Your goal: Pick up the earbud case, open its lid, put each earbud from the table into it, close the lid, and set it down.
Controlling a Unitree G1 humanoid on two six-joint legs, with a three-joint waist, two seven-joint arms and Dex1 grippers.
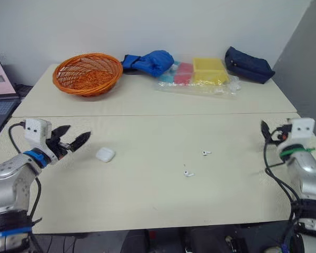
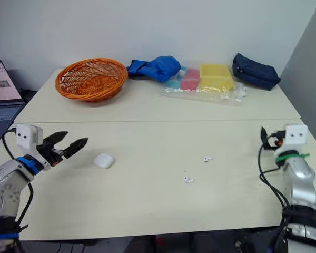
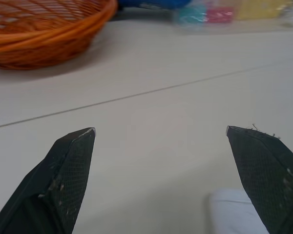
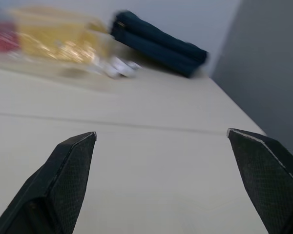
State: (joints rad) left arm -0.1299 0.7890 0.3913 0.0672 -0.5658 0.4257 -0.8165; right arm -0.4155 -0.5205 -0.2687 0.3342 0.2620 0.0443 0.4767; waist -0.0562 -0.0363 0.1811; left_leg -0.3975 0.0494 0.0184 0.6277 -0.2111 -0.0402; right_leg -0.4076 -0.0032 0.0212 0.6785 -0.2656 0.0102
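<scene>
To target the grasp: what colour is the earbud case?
The small rounded earbud case is white, clearest in the left eye view.

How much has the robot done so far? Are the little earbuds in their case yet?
Nothing looks done yet. The earbud case lies on the table with its lid apparently shut. The near earbud and the far earbud lie loose to its right. In hand: the left gripper hovers beside the case, jaws open, holding nothing. Left to do: pick up the case, open it, load both earbuds, close it and set it down.
</scene>
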